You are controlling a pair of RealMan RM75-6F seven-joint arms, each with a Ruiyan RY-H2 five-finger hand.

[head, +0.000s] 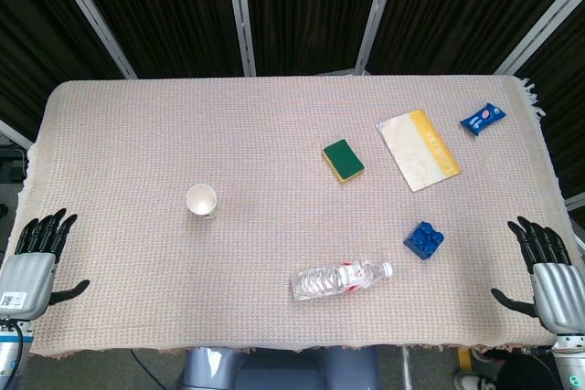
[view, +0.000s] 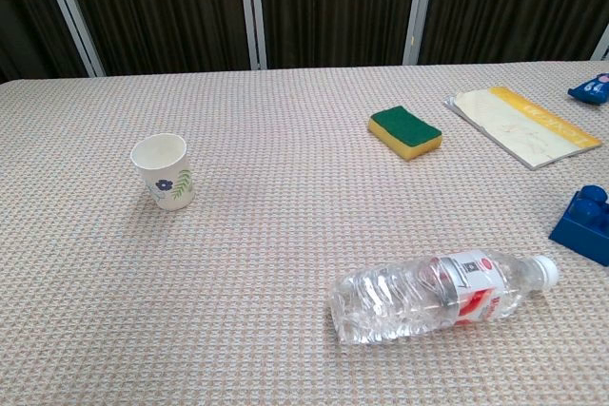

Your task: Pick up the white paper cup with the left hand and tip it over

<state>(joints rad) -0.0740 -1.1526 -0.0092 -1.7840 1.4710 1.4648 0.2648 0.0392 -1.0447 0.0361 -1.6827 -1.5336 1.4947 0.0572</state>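
Note:
The white paper cup (head: 202, 201) stands upright on the woven cloth, left of the table's middle; the chest view shows a blue flower and green leaves on the cup (view: 165, 171). My left hand (head: 35, 261) hovers at the near left corner, fingers spread, holding nothing, well to the left of the cup. At the near right corner my right hand (head: 546, 270) also hovers with fingers spread and holds nothing. Neither hand shows in the chest view.
A clear water bottle (head: 341, 279) lies on its side near the front middle. A blue block (head: 424, 239), a green and yellow sponge (head: 343, 161), a white and yellow booklet (head: 418, 149) and a blue packet (head: 482, 118) lie on the right half.

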